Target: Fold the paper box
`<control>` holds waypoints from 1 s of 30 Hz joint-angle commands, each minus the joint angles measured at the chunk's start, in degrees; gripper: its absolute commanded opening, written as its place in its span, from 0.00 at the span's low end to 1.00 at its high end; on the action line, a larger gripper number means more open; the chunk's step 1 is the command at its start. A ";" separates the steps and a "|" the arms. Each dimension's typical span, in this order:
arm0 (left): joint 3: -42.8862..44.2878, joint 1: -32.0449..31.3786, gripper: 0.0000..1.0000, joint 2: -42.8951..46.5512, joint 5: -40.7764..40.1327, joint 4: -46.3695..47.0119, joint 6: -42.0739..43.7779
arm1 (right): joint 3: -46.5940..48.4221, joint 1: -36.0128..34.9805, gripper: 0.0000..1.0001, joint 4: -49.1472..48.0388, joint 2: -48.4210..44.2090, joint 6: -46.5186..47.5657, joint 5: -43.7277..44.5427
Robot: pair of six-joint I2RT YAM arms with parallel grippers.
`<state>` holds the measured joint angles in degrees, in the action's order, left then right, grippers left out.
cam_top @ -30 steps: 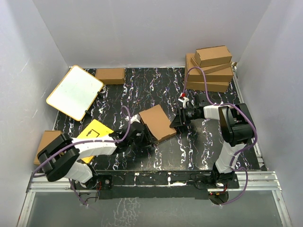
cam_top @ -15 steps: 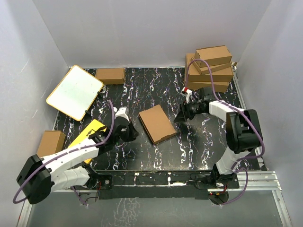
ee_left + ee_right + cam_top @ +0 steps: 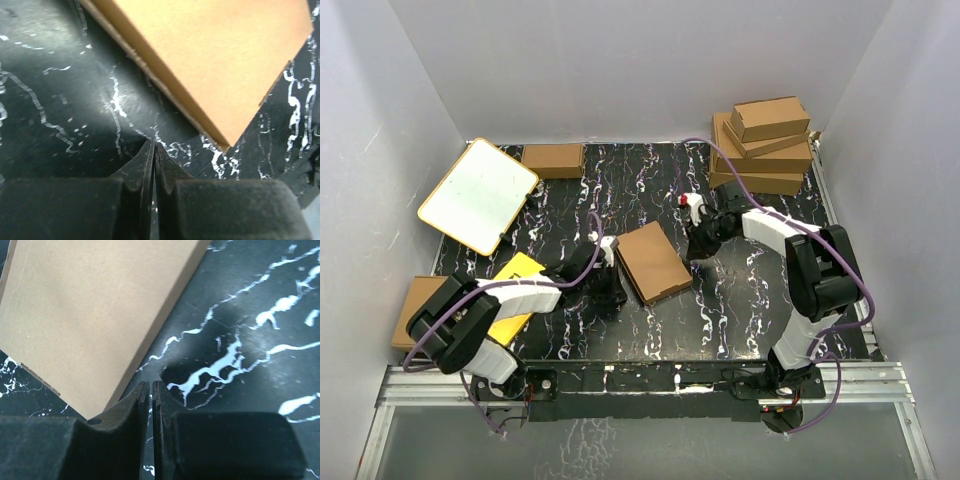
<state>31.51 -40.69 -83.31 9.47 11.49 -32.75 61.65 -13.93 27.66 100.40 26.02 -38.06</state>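
Observation:
The paper box (image 3: 652, 262) is a thin, closed brown mailer lying flat in the middle of the black marbled table. My left gripper (image 3: 611, 288) sits just off its near-left edge, shut, with nothing between its fingers. In the left wrist view the paper box (image 3: 210, 60) fills the upper right, a short way ahead of the left gripper (image 3: 153, 145). My right gripper (image 3: 697, 247) is at the box's right edge, also shut and empty. The right wrist view has the paper box (image 3: 95, 315) on the left, close beside the right gripper (image 3: 150, 386).
A stack of brown boxes (image 3: 763, 145) stands at the back right. One more brown box (image 3: 553, 159) lies at the back, and another (image 3: 418, 305) at the left edge. A white board with an orange rim (image 3: 478, 194) leans at the back left. A yellow card (image 3: 516, 290) lies under the left arm.
Both grippers have shut. The left arm swung away to the left and came back beside the box's left edge. The right gripper stayed about where it was, at the box's right edge. The box now lies free.

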 commanded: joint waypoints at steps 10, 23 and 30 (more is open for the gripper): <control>14.13 -4.99 0.00 -13.54 6.96 6.88 -9.79 | -4.06 -11.33 0.14 -1.44 -3.37 2.85 0.22; 8.73 -2.71 0.19 1.51 -2.62 -14.81 -18.55 | -3.05 -2.84 0.23 -1.94 -6.17 2.42 1.45; 3.52 7.35 0.18 7.35 -1.52 -16.57 -17.29 | 5.08 -2.91 0.26 -2.66 1.72 2.95 2.28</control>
<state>37.04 -39.68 -78.65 8.36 -2.13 -50.41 59.35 -16.73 26.57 97.54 28.49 -34.48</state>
